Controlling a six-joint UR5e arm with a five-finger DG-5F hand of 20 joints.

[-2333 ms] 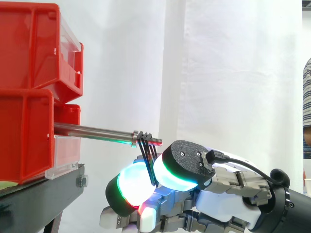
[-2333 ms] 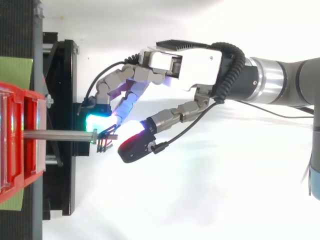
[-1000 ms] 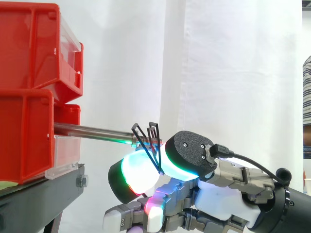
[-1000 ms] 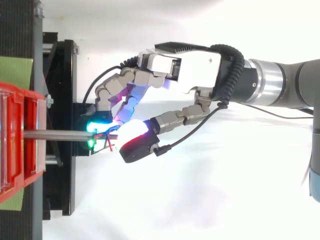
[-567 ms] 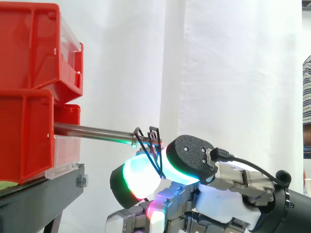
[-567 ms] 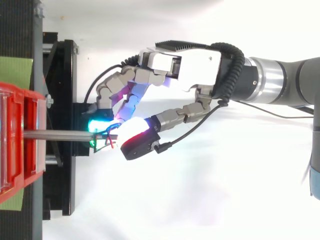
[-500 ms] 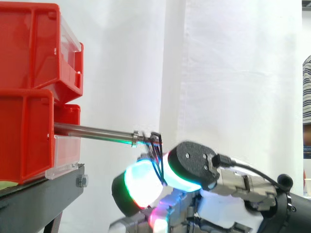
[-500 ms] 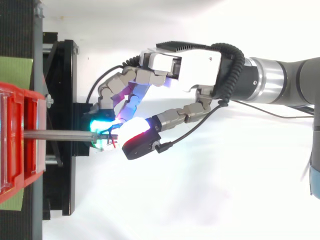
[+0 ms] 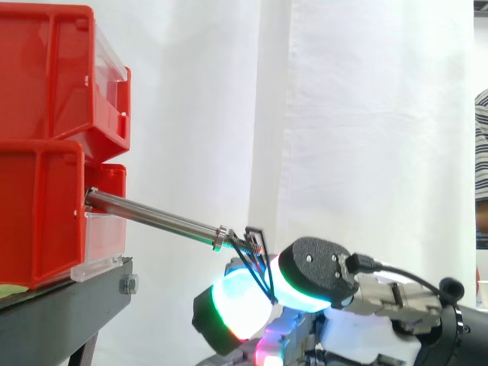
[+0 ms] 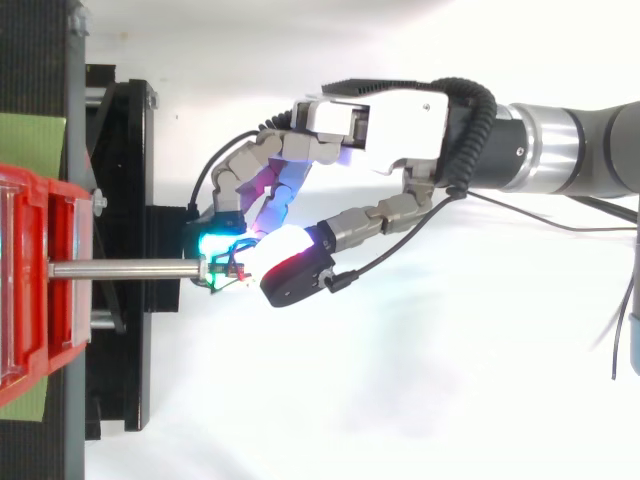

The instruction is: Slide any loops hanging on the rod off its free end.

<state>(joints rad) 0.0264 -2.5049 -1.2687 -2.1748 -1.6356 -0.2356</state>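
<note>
A steel rod [image 9: 152, 217] sticks out of the red bins [image 9: 38, 183] and slopes down to the right, ending in a threaded tip. Several thin dark loops [image 9: 257, 259] hang on that tip, bunched just past the rod's collar; in the top view the loops [image 10: 228, 270] sit at the rod's [image 10: 120, 269] free end. My hand [image 9: 320, 286] is below and right of the tip, with thumb and a finger pinched on the loops' lower parts. From above, the hand [image 10: 390, 130] reaches in from the right, fingers curled toward the rod's end.
The bins rest on a black stand [image 9: 69, 305] at the left. A white curtain hangs behind. A person's striped sleeve [image 9: 482, 168] shows at the right edge. Green sheets [image 10: 30, 145] lie under the bins.
My hand has moved right and down, still pinching the loops. The loops slid further out on the threaded tip, and the rod's free end has dipped from near level to a downward slope.
</note>
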